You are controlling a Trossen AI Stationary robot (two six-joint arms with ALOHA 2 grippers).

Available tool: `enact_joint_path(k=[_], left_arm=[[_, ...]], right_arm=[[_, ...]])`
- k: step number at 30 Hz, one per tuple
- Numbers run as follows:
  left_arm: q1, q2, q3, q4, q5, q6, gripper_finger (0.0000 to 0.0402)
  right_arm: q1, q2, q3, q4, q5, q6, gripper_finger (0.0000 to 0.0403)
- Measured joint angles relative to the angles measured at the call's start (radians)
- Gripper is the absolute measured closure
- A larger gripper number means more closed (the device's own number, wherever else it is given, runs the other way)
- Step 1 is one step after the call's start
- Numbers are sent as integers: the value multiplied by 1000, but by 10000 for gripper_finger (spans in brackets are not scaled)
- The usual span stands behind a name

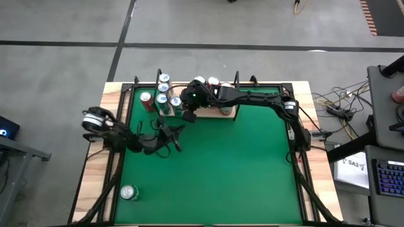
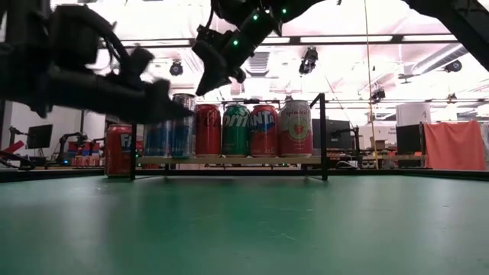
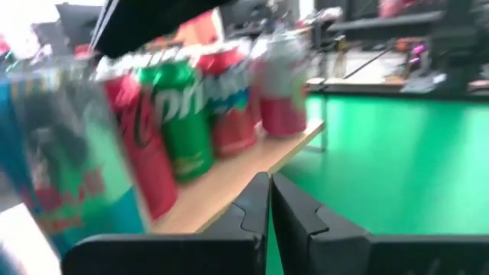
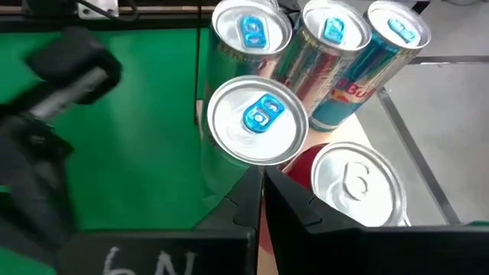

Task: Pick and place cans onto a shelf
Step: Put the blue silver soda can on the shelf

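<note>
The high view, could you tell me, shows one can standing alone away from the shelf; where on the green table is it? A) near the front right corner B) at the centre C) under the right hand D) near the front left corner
D: the lone can stands by the table's front left corner, far from the shelf at the back, with no hand near it.

My two arms are dark, near-black, built of jointed segments with black cables along them. Right arm shows small green indicator lights near its wrist. Left arm has a pale round joint cap. Fingers are black, angular.
</note>
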Motion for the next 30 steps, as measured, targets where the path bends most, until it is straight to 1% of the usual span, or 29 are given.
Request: enact_joint_path(k=[4, 7, 10, 13, 15, 16, 18, 20, 22, 25, 28, 30], left_arm=[[-47, -121, -7, -47, 21, 80, 402], [-53, -237, -8, -109, 88, 105, 402], [-51, -364, -6, -197, 163, 107, 402], [-51, -491, 21, -330, 185, 131, 402], [-47, -573, 64, -478, 185, 157, 402], [-44, -614, 96, -577, 185, 169, 402], [-31, -682, 182, -816, 185, 185, 402], [-6, -734, 290, -1099, 190, 194, 402], [27, -763, 393, -1354, 186, 203, 402], [84, -791, 509, -1636, 197, 229, 402], [160, -807, 570, -1789, 270, 262, 402], [225, -811, 582, -1839, 349, 289, 402]], right_arm=[[2, -17, 43, -69, 0, -2, 394], [2, -37, 69, -128, 0, -14, 394], [4, -59, 87, -176, 0, -24, 394], [4, -92, 97, -203, 0, -40, 394], [4, -121, 93, -207, 0, -47, 394], [4, -132, 91, -208, 0, -52, 394], [4, -152, 84, -212, 0, -53, 394], [4, -159, 82, -216, -5, -60, 394], [4, -161, 82, -216, -9, -66, 394], [4, -161, 75, -209, -12, -71, 394], [3, -161, 54, -191, -51, -71, 394], [2, -161, 25, -156, -78, -69, 394]])
